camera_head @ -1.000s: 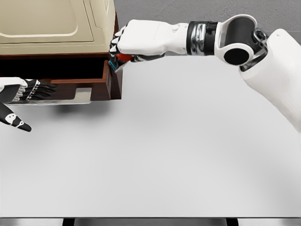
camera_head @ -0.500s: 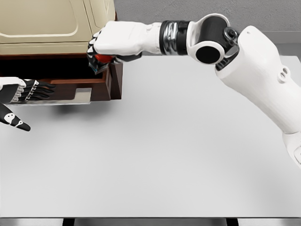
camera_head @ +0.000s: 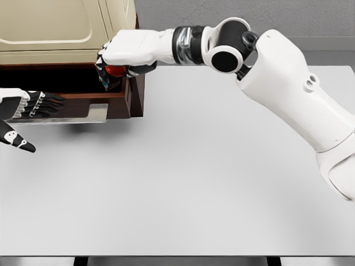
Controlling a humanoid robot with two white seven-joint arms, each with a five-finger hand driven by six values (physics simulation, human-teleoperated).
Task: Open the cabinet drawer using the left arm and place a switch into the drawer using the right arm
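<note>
- We see only part of the switch [camera_head: 115, 71]: a red patch with a sliver of blue shows between the curled fingers, the rest covered by our right hand [camera_head: 125, 55].
- The cabinet [camera_head: 61, 27] is cut off by the top and left edges; its cream upper body overhangs the drawer [camera_head: 119, 97], whose inside lies in deep shadow, so we cannot make out its floor.
- Our left hand [camera_head: 22, 113] enters at the left edge with the wrist out of frame; dark fingers lie stretched toward the drawer's metal front plate [camera_head: 77, 113], and we cannot tell whether they touch it.
- The drawer stands pulled out, its brown right wall at the cabinet's corner; the white table [camera_head: 194, 194] spreads wide and bare to the right and toward us.
- Our right arm reaches across from the right edge, the hand at the drawer's right rear corner, above its open top.
- Our right hand is closed in a fist around the switch; the left has fingers extended and thumb splayed, holding nothing.
</note>
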